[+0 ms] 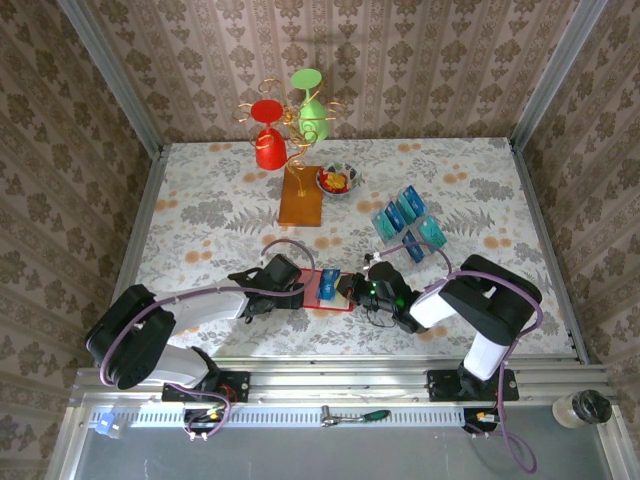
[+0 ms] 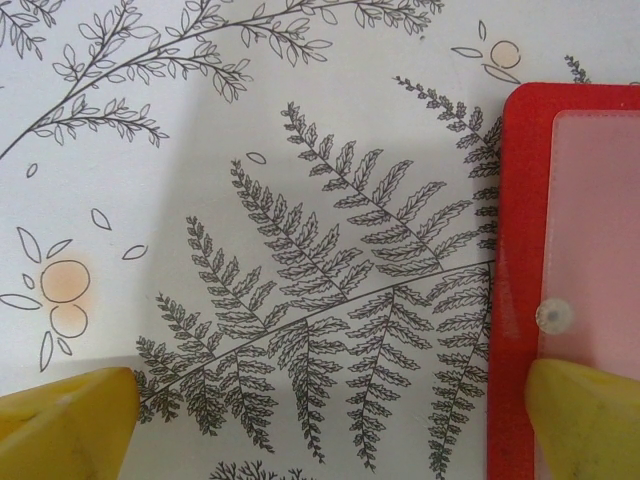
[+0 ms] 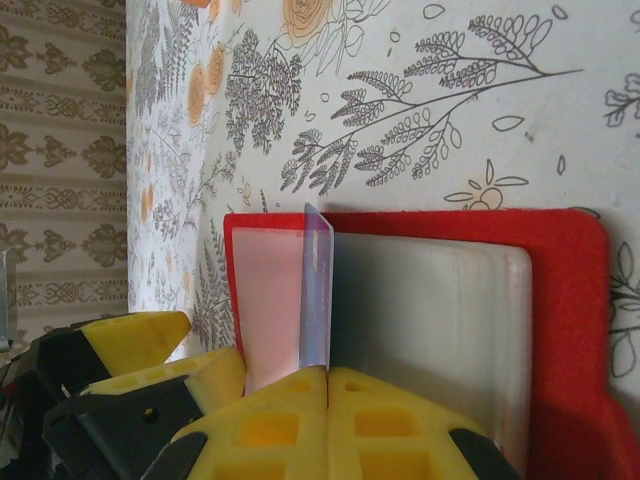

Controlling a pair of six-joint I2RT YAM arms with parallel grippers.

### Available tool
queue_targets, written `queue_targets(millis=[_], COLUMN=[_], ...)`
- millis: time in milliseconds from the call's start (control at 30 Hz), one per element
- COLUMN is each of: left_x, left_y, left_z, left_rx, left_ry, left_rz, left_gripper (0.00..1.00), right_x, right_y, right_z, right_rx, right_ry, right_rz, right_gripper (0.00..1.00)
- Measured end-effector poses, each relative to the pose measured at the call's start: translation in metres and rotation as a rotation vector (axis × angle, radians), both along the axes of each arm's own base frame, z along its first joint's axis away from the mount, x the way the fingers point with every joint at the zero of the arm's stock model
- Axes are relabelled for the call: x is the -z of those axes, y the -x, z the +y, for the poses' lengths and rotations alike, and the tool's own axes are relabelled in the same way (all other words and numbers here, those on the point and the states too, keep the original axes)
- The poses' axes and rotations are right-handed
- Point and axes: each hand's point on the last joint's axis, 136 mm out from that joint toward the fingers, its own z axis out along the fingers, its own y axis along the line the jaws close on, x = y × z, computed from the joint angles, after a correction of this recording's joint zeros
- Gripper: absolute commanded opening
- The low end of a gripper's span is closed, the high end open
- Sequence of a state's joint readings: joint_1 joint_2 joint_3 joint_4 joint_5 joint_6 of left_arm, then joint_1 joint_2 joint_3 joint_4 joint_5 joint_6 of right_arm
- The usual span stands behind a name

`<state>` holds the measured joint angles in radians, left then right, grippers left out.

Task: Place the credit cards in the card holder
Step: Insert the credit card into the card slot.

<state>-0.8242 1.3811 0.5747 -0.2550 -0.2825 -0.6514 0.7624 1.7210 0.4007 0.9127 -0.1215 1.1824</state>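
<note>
Right end effector (image 3: 327, 372) pressed together, pinching one credit card (image 3: 316, 290) upright, edge-on, over the open card holder (image 3: 570, 300). Left end effector (image 2: 328, 415) spread wide: one finger (image 2: 585, 415) on the holder's edge, the other over the floral surface (image 2: 250, 120).

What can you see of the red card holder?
The card holder is red with rounded corners, lying open and flat on the floral table. Frosted plastic pockets and a snap stud show inside. The shut right gripper holds a blue card on edge over it; one open left gripper finger overlaps its edge.
</note>
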Motion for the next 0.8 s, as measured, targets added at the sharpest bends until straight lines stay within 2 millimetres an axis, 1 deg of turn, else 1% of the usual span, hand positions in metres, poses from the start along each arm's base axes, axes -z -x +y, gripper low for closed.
queue_targets(millis=[333,567,800], left_x=[0.001,0.0009,0.0009], left_y=[-0.0001,-0.0002,-0.0002], left_z=[-0.0001,-0.0002,-0.0002], left_rx=[0.0,0.0,0.0], left_ry=[-0.002,-0.002,-0.002], left_rz=[0.002,0.002,0.002], left_gripper=[1.0,1.0,1.0], right_x=[0.0001,0.0041,0.004], right_y=[0.0048,0.0096,0.0102], right_z=[0.0045,0.0032,0.0031], right_rx=[-0.009,-0.004,0.004], right_ry=[0.002,0.007,0.007], right_rz=[-0.003,0.009,0.01], right_gripper=[0.0,0.0,0.0])
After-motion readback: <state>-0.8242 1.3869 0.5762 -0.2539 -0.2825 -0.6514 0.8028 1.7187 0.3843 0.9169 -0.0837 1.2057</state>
